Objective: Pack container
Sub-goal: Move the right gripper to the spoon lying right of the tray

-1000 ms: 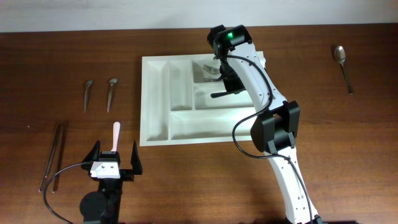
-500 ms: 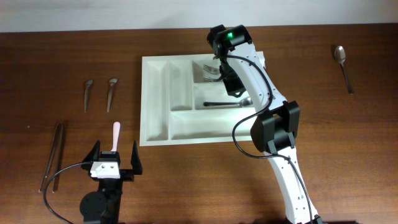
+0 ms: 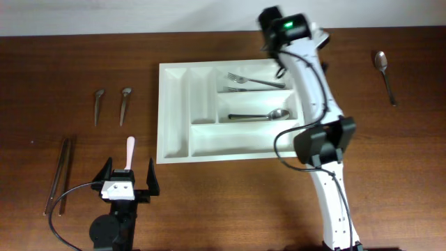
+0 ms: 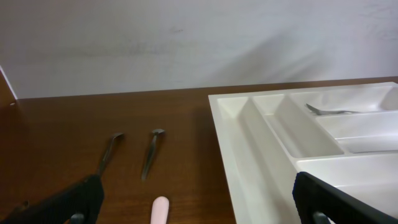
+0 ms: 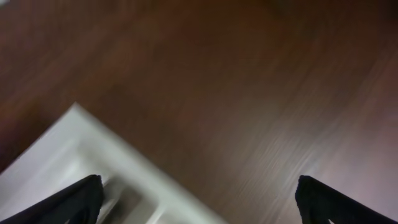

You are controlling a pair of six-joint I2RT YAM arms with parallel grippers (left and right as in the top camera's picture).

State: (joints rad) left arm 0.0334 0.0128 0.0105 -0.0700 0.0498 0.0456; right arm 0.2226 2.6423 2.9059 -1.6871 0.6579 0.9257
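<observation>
The right gripper [image 5: 198, 184] gapes wide and holds nothing. A second ago it was low over the tray's [image 3: 174, 111] middle slot, pinching a spoon [image 3: 259, 115]. It has since swung beyond the far corner, and the spoon lies behind it in that slot. The left gripper [image 3: 128, 171], also wide and empty, hasn't moved; the tray is to its right.

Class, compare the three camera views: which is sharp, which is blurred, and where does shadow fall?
Overhead: sharp and evenly lit, spoon and forks in the container crisp. Right wrist: smeared with blur, container corner and table grain streaked. Left wrist: clear further off, its near fingers dark and soft, faint shadow across the wall.
</observation>
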